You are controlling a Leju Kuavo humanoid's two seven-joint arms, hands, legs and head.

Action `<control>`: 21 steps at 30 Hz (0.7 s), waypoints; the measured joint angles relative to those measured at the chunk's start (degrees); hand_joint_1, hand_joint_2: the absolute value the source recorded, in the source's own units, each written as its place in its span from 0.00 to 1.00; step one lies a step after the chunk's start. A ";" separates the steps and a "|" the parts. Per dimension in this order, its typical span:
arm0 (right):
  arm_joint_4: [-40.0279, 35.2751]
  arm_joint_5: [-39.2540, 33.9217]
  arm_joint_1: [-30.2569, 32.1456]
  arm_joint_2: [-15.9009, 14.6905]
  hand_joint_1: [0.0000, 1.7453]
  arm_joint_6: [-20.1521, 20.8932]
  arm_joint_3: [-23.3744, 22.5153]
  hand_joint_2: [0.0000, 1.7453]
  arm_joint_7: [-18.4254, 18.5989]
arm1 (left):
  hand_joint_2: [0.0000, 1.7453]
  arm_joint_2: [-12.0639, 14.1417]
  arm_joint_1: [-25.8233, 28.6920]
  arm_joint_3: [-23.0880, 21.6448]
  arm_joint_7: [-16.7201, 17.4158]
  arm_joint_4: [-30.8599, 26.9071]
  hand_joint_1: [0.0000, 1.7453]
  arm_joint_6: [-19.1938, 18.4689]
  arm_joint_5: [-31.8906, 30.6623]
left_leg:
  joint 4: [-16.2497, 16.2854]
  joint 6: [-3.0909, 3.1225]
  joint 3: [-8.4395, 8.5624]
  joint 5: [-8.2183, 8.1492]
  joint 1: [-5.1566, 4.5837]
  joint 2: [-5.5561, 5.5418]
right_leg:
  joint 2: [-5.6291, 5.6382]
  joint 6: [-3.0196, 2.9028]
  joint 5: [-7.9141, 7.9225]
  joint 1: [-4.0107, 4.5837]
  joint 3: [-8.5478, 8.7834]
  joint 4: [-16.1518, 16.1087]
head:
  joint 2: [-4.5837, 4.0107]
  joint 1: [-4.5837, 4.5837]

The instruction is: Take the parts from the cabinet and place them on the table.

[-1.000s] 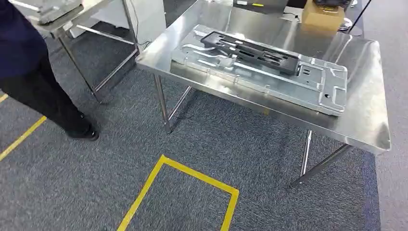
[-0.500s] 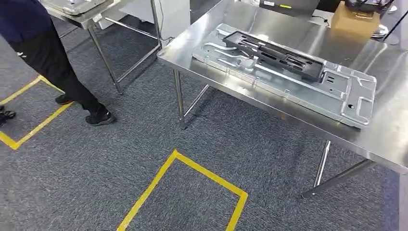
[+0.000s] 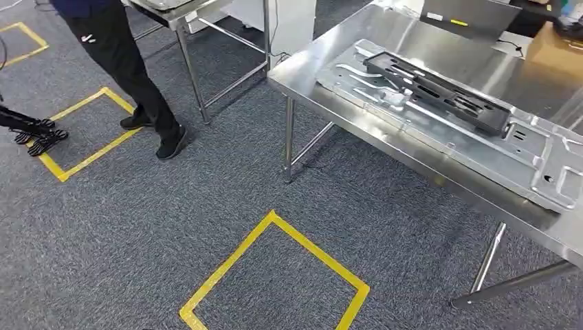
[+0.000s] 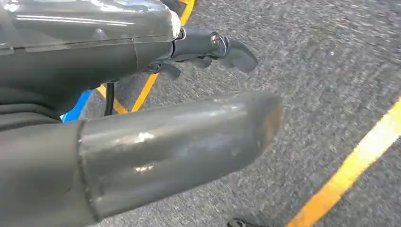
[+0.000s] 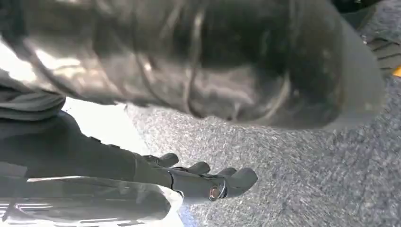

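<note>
A long black plastic part (image 3: 440, 93) lies on a large silver sheet-metal panel (image 3: 454, 120), which rests on the steel table (image 3: 309, 69) at the right of the head view. My left hand (image 4: 156, 109) hangs over the grey carpet, thumb and dark fingers (image 4: 222, 47) apart, holding nothing. My right hand (image 5: 189, 142) also hangs above the carpet. Its fingers (image 5: 208, 182) are stretched out and apart from the thumb, and nothing is in it.
A second steel table (image 3: 189, 17) stands at the upper left, and a person in dark trousers (image 3: 127, 69) stands beside it. Yellow tape squares (image 3: 275, 227) mark the grey carpet. A cardboard box (image 3: 557, 48) and a grey flat device (image 3: 474, 14) sit at the table's far side.
The camera has turned left, so the whole scene has slid to the right. The person has stepped further into view beside the second table.
</note>
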 joint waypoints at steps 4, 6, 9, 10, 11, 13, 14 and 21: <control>0.02 0.15 0.21 0.00 0.00 0.31 0.13 0.00 -0.17 | 0.00 0.02 -0.27 0.04 -0.04 -0.02 0.00 -0.02 -0.04 | 0.07 0.71 -0.96 0.56 -0.12 -1.90 | 3.13 0.62 -8.27 -0.27 -7.04 15.30 | 0.00 0.00; 0.02 0.17 0.31 -0.02 0.00 0.31 0.22 0.00 -0.17 | 0.00 0.02 -0.10 0.15 -0.04 0.00 0.00 -0.02 -0.04 | 0.23 0.59 -1.09 0.67 -0.17 -3.32 | 3.24 0.44 -6.25 -0.30 -6.97 15.11 | 0.00 0.00; 0.02 0.22 0.32 -0.02 0.00 0.46 0.28 0.00 -0.13 | 0.00 -0.07 -0.15 0.24 -0.02 0.00 0.00 -0.02 -0.04 | 0.30 0.36 -0.96 0.82 -0.15 -5.53 | 6.44 -0.84 1.34 -0.11 -0.02 0.87 | 0.00 0.00; 0.04 0.30 0.44 -0.39 0.00 0.50 0.33 0.00 0.07 | 0.00 -0.50 -0.29 0.24 -0.02 0.02 0.00 -0.04 -0.04 | 0.42 0.00 -1.26 0.96 -0.14 -5.86 | 10.03 -1.54 0.55 -0.26 0.52 -0.55 | 0.00 -0.11; 0.09 0.37 0.40 -0.31 0.00 0.59 0.39 0.00 0.22 | 0.00 -0.41 -0.46 0.28 0.09 0.00 0.00 0.02 -0.04 | 0.52 -0.46 -1.76 1.14 0.09 -6.75 | 9.57 -1.50 0.88 -0.08 0.38 -1.20 | 0.00 0.00; 0.09 0.57 0.17 -0.31 0.00 0.94 0.57 0.00 0.63 | 0.00 -0.44 -0.33 0.33 0.20 0.00 0.00 0.04 0.02 | 0.08 -1.40 -2.12 1.65 0.58 -8.15 | 8.36 -1.66 0.87 0.23 0.35 -1.14 | 0.00 0.04; 0.07 0.63 0.13 -0.31 0.00 1.11 0.68 0.00 0.77 | 0.00 -0.46 -0.21 0.35 0.24 0.00 0.00 0.04 0.07 | -0.29 -1.92 -2.10 1.97 0.47 -9.03 | 7.50 -1.98 1.23 0.17 0.65 -1.84 | 0.00 0.00; 0.13 0.70 0.41 -0.22 0.00 1.46 0.81 0.00 0.88 | 0.00 -0.46 -0.30 0.50 0.28 0.00 0.00 -0.02 0.09 | 16.86 -3.01 -9.62 -6.24 0.27 -1.02 | 0.95 -2.67 1.82 -0.06 1.11 -3.20 | 0.00 -0.11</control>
